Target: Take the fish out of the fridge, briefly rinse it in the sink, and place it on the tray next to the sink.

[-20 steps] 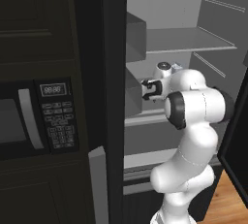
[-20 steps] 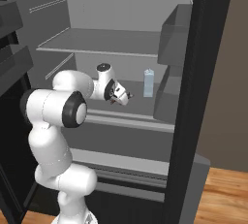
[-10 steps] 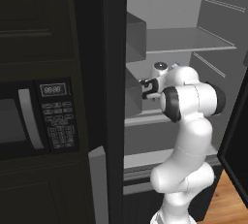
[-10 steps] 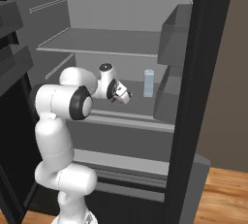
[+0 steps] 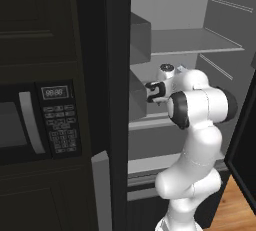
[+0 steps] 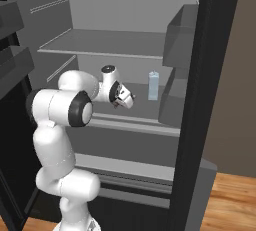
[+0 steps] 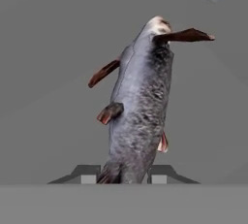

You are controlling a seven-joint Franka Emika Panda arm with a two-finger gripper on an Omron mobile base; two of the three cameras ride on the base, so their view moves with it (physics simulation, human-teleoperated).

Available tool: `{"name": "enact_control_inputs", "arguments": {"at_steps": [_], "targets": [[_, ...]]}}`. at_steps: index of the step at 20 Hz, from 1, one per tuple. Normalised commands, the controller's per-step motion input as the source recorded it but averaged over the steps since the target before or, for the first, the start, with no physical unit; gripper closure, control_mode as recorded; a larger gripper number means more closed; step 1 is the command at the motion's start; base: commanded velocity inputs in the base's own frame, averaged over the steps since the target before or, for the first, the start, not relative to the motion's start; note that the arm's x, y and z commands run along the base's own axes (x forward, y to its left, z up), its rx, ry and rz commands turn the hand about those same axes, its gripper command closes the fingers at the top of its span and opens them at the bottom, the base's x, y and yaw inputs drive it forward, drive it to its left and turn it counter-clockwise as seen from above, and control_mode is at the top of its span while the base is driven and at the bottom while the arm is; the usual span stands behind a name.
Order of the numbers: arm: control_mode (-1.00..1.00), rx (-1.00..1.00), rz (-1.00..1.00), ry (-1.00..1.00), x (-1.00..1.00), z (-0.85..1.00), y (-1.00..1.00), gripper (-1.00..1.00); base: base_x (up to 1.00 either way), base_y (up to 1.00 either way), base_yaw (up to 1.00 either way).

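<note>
A grey fish (image 7: 140, 106) with reddish fins lies on the pale grey middle shelf (image 6: 135, 112) of the open fridge (image 5: 116, 50). It stretches away from the hand, and its near end sits between my fingertips (image 7: 88, 174). My gripper (image 7: 125, 174) is shut on the fish, both tips pressed against its sides. From the base, my gripper (image 5: 150, 92) (image 6: 125, 98) reaches into the fridge just above that shelf. The sink and the tray are out of view.
A small pale blue carton (image 6: 153, 85) stands on the same shelf, right of the hand. Door bins (image 6: 180, 40) hang on the black fridge door at the right. A black microwave (image 5: 30, 125) with a keypad sits left of the fridge. Another shelf (image 5: 192, 40) runs above.
The jaws have closed in from wide open onto the fish. The arm's elbow has shifted slightly while the hand stays at the shelf.
</note>
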Motion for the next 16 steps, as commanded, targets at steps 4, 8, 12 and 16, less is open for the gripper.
{"name": "enact_control_inputs", "arguments": {"at_steps": [4,8,12,16], "targets": [[-1.0,0.01,-0.12,-0.06,-0.94,0.38,0.01,1.0,0.0,0.0,0.0],[-1.0,0.0,-0.25,-0.05,-1.0,1.0,0.21,1.0,0.0,0.0,0.0],[-1.0,-0.09,-0.13,0.07,-0.68,1.0,0.53,1.0,0.0,0.0,0.0],[-1.0,-0.12,0.0,0.12,-0.85,0.61,0.55,1.0,0.0,0.0,0.0]]}}
